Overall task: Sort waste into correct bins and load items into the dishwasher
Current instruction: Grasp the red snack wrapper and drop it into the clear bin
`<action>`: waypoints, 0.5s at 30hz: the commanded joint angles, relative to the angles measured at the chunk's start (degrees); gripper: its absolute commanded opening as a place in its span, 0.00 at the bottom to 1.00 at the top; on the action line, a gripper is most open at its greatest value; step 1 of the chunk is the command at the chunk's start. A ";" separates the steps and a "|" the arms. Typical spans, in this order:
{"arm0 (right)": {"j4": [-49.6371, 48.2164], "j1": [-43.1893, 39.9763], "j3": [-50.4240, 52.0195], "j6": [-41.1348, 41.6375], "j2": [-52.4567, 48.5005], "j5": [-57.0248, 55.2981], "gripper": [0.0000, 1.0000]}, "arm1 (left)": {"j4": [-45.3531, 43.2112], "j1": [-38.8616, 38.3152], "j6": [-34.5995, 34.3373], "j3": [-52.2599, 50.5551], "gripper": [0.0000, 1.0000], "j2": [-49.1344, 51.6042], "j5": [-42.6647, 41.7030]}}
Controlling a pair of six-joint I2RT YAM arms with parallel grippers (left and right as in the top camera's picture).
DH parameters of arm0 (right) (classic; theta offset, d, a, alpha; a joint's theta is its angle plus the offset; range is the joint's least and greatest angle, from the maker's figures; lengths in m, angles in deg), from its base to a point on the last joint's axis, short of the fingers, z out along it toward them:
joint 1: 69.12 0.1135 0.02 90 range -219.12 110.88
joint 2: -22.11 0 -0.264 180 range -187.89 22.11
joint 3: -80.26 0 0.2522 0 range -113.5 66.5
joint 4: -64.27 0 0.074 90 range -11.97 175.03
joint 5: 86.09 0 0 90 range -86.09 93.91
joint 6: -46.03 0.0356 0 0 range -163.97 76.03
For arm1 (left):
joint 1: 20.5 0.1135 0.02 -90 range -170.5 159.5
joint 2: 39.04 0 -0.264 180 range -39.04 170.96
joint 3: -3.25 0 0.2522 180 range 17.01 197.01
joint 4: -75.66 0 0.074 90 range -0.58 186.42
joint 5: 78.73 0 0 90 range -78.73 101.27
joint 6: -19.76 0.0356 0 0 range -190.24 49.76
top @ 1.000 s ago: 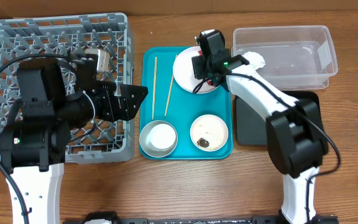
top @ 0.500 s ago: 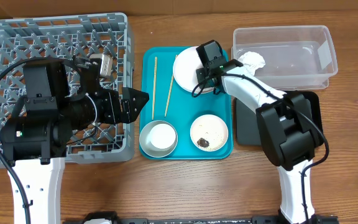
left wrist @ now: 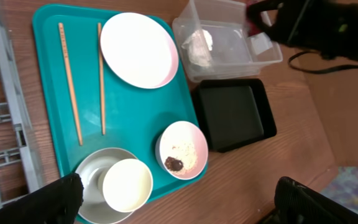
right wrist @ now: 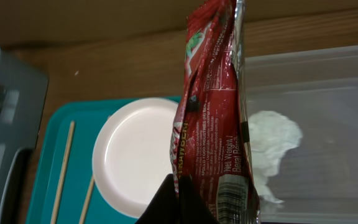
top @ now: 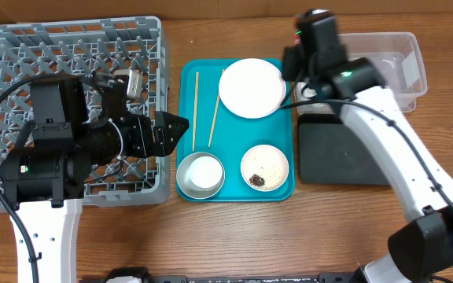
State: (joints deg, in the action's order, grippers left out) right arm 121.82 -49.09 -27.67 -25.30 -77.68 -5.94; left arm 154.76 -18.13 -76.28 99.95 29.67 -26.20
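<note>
My right gripper (right wrist: 182, 186) is shut on the crinkled red wrapper (right wrist: 216, 112), which hangs in the air between the white plate (right wrist: 135, 155) and the clear tub (right wrist: 328, 124). A white paper wad (right wrist: 272, 143) lies inside that tub. Overhead, the right gripper (top: 299, 55) is at the tub's left end. The plate (top: 251, 87) is bare. Two chopsticks (top: 196, 110) lie on the teal tray (top: 234, 134). Beside them are a bowl (top: 264, 167) with rice and a brown scrap, and a cup (top: 201, 173) inside another bowl. My left gripper (top: 175, 126) hovers open by the grey dish rack (top: 22, 55).
The black tray (top: 344, 149) lies on the table in front of the clear tub, right of the teal tray. The dish rack fills the left side, with the left arm over its near right part. Bare wooden tabletop (top: 234, 236) runs along the front.
My right gripper has closed on the red wrapper, lifted it off the plate and carried it back and right to the clear tub. The left arm has barely moved.
</note>
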 commanded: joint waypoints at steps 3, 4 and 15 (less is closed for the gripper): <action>1.64 -8.83 0.46 2.60 -5.53 0.98 0.04 | -0.68 0.24 -2.12 2.16 1.00 0.09 -4.57; 1.46 -10.12 0.46 2.60 -6.64 1.11 0.04 | -0.68 0.24 -2.16 3.02 1.00 0.07 -4.57; 5.38 -14.49 -0.72 -2.40 -6.54 6.21 0.62 | 5.46 0.24 -1.88 14.88 1.00 -3.08 10.62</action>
State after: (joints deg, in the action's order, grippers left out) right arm 124.91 -64.04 -26.97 -26.02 -90.40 -2.02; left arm 158.85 -18.13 -77.63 112.36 28.84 -24.04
